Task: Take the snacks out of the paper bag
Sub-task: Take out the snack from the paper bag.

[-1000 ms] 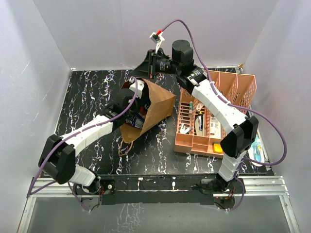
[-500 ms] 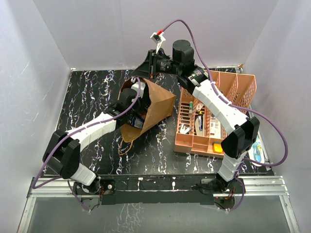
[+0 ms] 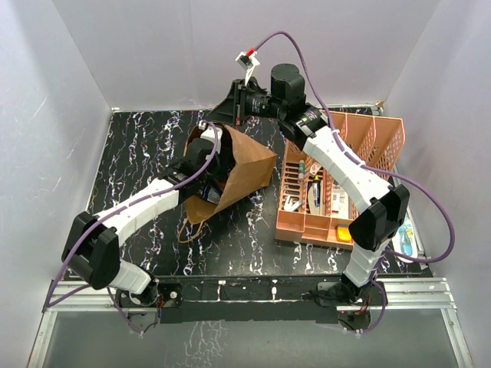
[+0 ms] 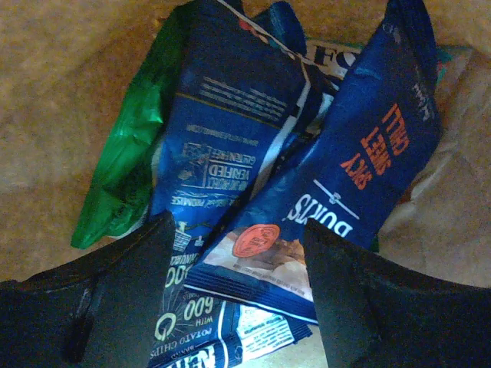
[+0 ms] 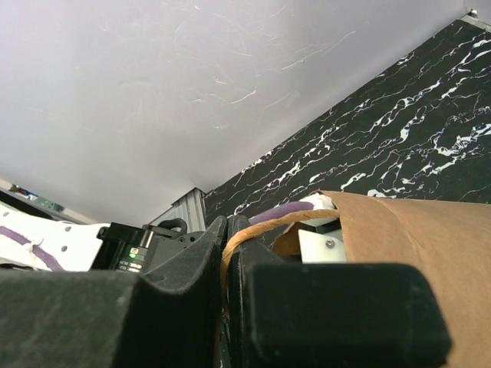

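Observation:
The brown paper bag (image 3: 249, 162) lies tilted on the table, mouth toward the left. My right gripper (image 3: 232, 107) is shut on its upper twisted handle (image 5: 257, 225) and holds that edge of the bag (image 5: 414, 238) up. My left gripper (image 4: 242, 299) is inside the bag, open, with a finger (image 4: 115, 307) on each side of the snacks. A blue Burts packet (image 4: 360, 169) lies between the jaws, over another blue chip packet (image 4: 230, 123). A green packet (image 4: 123, 161) lies at the left. From above, the left fingers are hidden in the bag's mouth (image 3: 217, 165).
A peach lattice basket (image 3: 367, 136) with small toiletries stands right of the bag, under the right arm. The bag's lower handle (image 3: 188, 228) lies loose on the black marbled table (image 3: 138, 153). Grey walls close in the back and sides.
My left gripper has opened wider in the bag's mouth. The bag has shifted slightly and its lower handle has slid left. The right gripper keeps hold of the upper handle.

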Controlling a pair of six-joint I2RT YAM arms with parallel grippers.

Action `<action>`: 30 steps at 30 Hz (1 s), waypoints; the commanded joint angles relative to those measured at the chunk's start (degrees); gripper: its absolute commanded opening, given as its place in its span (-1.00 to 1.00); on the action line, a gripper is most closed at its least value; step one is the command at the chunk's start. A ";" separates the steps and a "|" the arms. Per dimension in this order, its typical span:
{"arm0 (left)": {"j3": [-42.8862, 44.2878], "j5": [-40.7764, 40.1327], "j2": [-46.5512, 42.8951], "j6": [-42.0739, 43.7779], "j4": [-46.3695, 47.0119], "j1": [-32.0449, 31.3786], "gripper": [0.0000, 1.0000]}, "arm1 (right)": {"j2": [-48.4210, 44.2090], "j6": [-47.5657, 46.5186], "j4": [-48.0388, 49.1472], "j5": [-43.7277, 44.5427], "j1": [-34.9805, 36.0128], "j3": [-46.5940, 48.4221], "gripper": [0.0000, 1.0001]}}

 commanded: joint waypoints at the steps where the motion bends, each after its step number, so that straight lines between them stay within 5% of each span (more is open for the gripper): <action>1: 3.22 -2.96 -4.30 -3.91 -0.90 0.60 0.34 | -3.76 -0.94 3.58 0.22 -0.05 1.37 -0.85; 9: 3.15 -4.59 -3.53 -2.27 1.43 0.57 0.34 | -4.08 -1.22 2.91 0.14 -0.14 1.33 -0.85; 17: 0.23 12.87 -3.25 3.52 6.66 0.54 0.11 | -4.24 -1.59 2.56 0.32 -0.12 0.52 -0.85; 30: 3.97 14.12 8.03 4.78 5.71 0.59 0.20 | -4.59 -1.75 2.23 0.18 0.00 0.54 -0.85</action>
